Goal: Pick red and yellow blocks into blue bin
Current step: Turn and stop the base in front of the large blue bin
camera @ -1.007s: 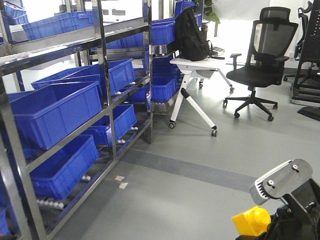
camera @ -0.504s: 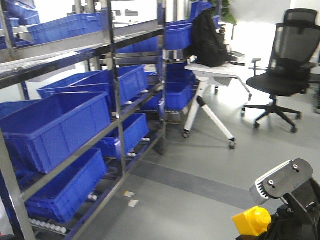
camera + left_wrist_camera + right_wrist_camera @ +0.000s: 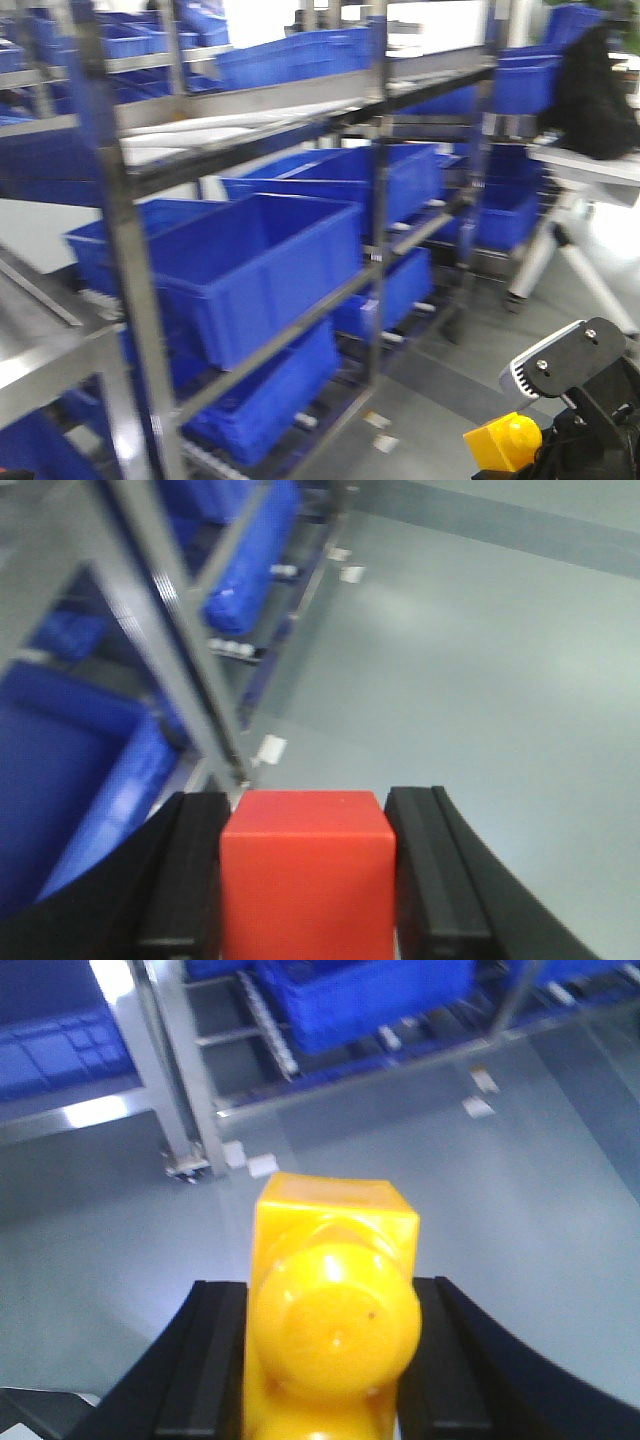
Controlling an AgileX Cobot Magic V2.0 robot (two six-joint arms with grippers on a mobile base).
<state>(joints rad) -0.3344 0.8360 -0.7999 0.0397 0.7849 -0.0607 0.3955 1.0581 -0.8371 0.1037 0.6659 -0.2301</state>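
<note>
The red cube [image 3: 305, 875] fills the gap between the black fingers [image 3: 190, 880] of my left gripper [image 3: 307, 802], which is shut on it above the grey floor. My right gripper [image 3: 330, 1295] is shut on the yellow studded brick [image 3: 335, 1310], stud side towards the camera. In the front view that yellow brick [image 3: 505, 442] shows at the bottom right, beside the right arm's black wrist [image 3: 590, 420]. Several blue bins sit on a steel rack. The nearest large blue bin [image 3: 255, 265] has smooth walls and a thick rim. The left gripper is barely in the front view, at the bottom left corner.
The steel rack's upright posts [image 3: 130, 300] stand close on the left and centre. A white folding table [image 3: 590, 165] with a black backpack [image 3: 600, 90] is at the far right. Paper scraps [image 3: 380, 430] lie on the grey floor by the rack's foot [image 3: 185, 1165].
The front view has swung left: the rack and its bins now fill the frame and look nearer, and the office chair has left view. Both grippers hold their blocks as before.
</note>
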